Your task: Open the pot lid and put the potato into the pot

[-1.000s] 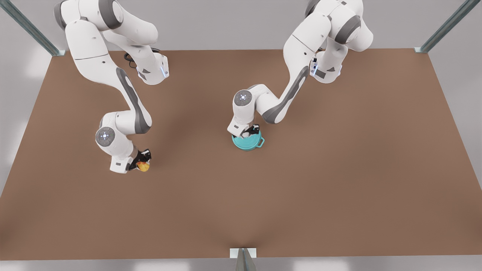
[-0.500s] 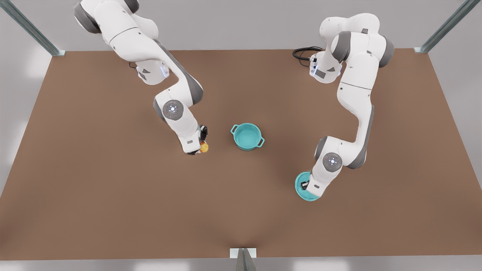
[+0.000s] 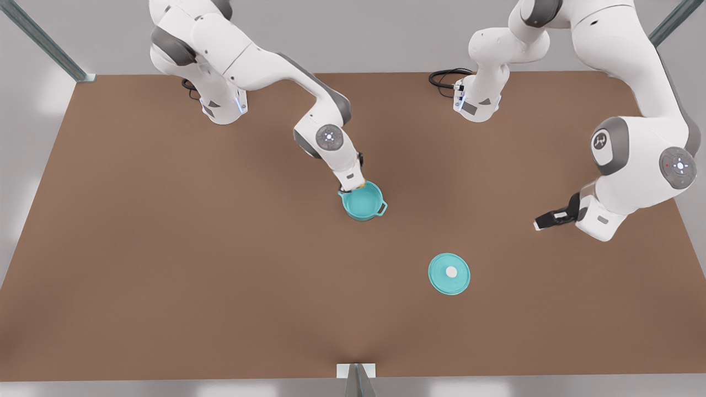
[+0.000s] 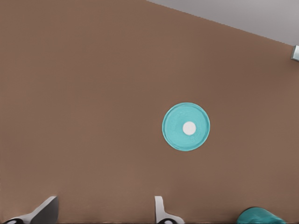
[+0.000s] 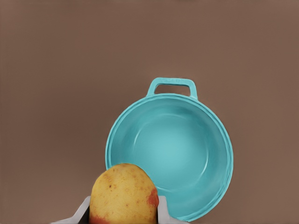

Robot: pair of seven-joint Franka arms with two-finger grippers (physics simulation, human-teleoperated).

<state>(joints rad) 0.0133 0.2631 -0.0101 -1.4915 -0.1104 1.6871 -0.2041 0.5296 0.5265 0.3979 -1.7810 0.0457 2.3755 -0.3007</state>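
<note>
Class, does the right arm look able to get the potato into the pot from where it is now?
Probably yes: the right gripper holds the potato at the pot rim, and the lid lies aside.

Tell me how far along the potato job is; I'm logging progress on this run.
Done: the pot lid lies flat on the table, apart from the open pot. The left tool, open and empty, hangs off to the front view's right. In hand: the right tool grips the potato at the pot's rim. Left: release the potato into the empty pot.
</note>
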